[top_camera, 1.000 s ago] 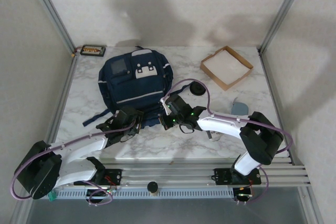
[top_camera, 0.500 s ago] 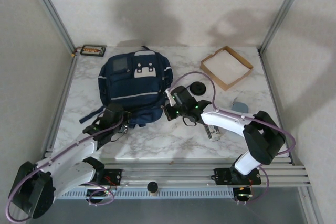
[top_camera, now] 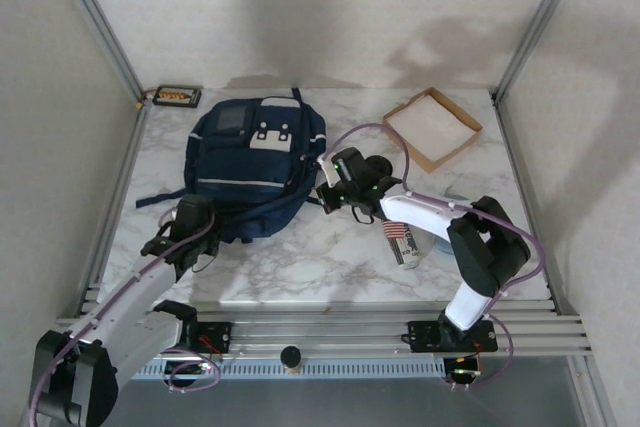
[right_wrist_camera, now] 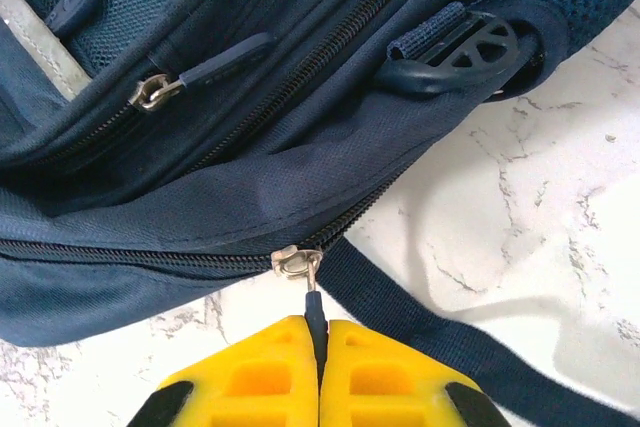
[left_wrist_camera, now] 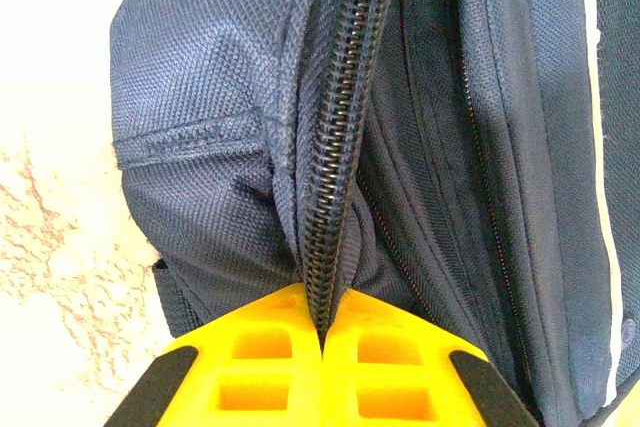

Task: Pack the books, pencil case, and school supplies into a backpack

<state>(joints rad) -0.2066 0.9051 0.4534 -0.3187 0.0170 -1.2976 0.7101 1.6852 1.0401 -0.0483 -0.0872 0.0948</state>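
Left gripper (left_wrist_camera: 322,335) clamped the zipper seam (left_wrist_camera: 345,147) of the backpack (left_wrist_camera: 200,67). Right gripper (right_wrist_camera: 317,339) pinched the zipper pull (right_wrist_camera: 314,307) at lower centre. Pulling straight along the track seemed wisest.

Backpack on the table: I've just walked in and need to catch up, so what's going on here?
Both arms are on the backpack, which lies flat on the table. The left gripper is shut on its zipper track at the near left side. The right gripper is shut on a zipper pull at the near right side.
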